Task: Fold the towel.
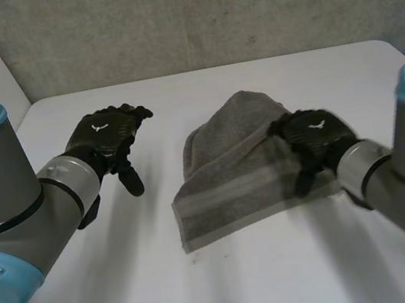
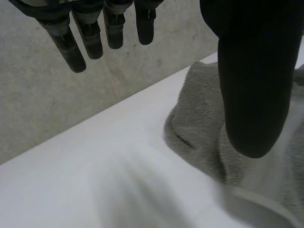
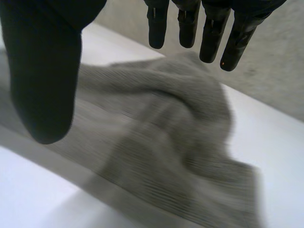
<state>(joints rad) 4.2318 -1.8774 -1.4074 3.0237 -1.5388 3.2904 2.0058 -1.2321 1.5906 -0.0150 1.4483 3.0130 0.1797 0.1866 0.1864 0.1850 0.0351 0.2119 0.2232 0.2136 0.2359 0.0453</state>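
Lying rumpled just right of centre in the head view, the grey towel (image 1: 228, 186) ran its long axis from lower left to upper right, striped hem lowest, bunched end pointing up. The right hand (image 1: 312, 133) hung over its right edge, fingers relaxed, grasping nothing. The left hand (image 1: 107, 136), centre-left over the white table (image 1: 133, 295), was likewise released.

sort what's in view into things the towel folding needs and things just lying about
For the job:
grey towel, crumpled
right hand, fingers open, over the towel's right side
left hand, fingers open, off to the towel's left

Just there:
white table
grey wall behind it
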